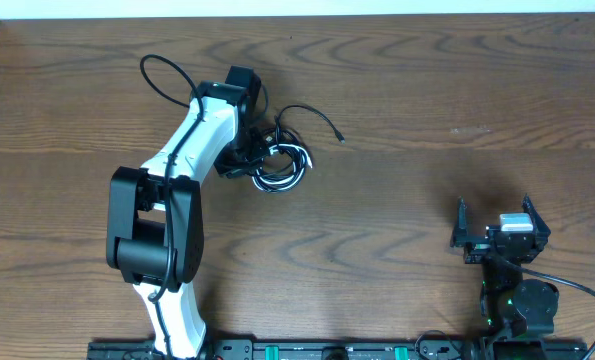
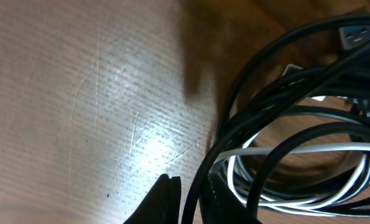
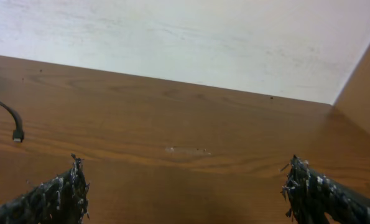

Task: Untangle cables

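- The cables (image 1: 282, 165) are seen from overhead as one small tangled bundle of black and white loops, lying on the wooden table (image 1: 427, 90) left of centre, towards the far edge.
- A single black strand is drawn out of the bundle to the right and ends in a small plug (image 1: 339, 138) lying apart on the bare wood.
- Only in the left wrist view can the bundle be read closely. Several glossy black cords are stacked in overlapping arcs, a white cord (image 2: 296, 149) is threaded across and under them, and a flat rectangular connector (image 2: 356, 37) is seen at the upper right.
- The left gripper (image 2: 191, 202) is hidden from overhead beneath its own wrist, at the bundle's left side. In the wrist view its jaws are drawn almost together, and a black cord runs down between the two fingertips, apparently pinched.
- The white left arm (image 1: 192, 150) is stretched from the near edge up to the bundle.
- The right gripper (image 3: 186, 183) is placed well apart from the cables, near the table's right front. Its jaws are spread wide and nothing is held between them.
- In the right wrist view, bare wood, a pale wall (image 3: 172, 37) and the loose plug at far left are shown; the bundle itself is out of frame.
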Tool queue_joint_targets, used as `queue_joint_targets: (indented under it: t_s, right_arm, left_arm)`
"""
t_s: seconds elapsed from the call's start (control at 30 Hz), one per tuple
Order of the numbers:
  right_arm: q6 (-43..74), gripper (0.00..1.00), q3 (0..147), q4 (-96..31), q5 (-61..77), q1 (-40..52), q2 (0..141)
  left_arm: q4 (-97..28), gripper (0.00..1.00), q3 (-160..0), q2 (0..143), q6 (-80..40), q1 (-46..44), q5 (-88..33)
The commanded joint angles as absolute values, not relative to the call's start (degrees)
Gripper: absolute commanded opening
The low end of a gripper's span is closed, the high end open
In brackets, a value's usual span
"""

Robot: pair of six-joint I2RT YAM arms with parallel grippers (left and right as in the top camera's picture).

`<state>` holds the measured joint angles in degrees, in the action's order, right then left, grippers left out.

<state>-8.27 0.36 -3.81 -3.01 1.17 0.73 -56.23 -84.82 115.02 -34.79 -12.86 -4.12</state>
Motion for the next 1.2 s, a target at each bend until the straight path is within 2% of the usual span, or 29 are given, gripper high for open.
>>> queue_joint_targets:
  t_s: [0.0,0.17,0.67,0.93,1.07,1.17]
  right_arm:
    - [-9.1,0.99,0.3,-4.0,-3.5,0.8,0.7]
    - [-9.1,0.99,0.3,-4.0,-3.5,0.8,0.7]
    - [-9.1,0.99,0.3,-4.0,-3.5,0.8,0.7]
    - [-5.7,0.99,0.3,-2.3,3.6,0.8,0.7]
    - [-5.7,0.99,0.3,2.4,10.3,0.8,0.7]
    - [-6.4,0.99,0.3,2.6,14.9,0.8,0.8]
  left_arm:
    - [-55.4,0.13,-84.8,115.7,-31.4,-12.8,-2.9]
    - [-54.8,0.08,-84.8,115.7,-27.6,-12.8,-2.9]
    - [-53.9,0.07,-84.8,115.7,-21.8,-12.8,-4.6]
    - [-50.9,0.07,-84.8,115.7,-9.6,-12.7,-17.5]
    - [-46.9,0.07,-84.8,115.7,-9.0,-11.4,-25.1]
    - [-42.8,0.08,-84.8,115.7,-9.0,-10.9,-24.4]
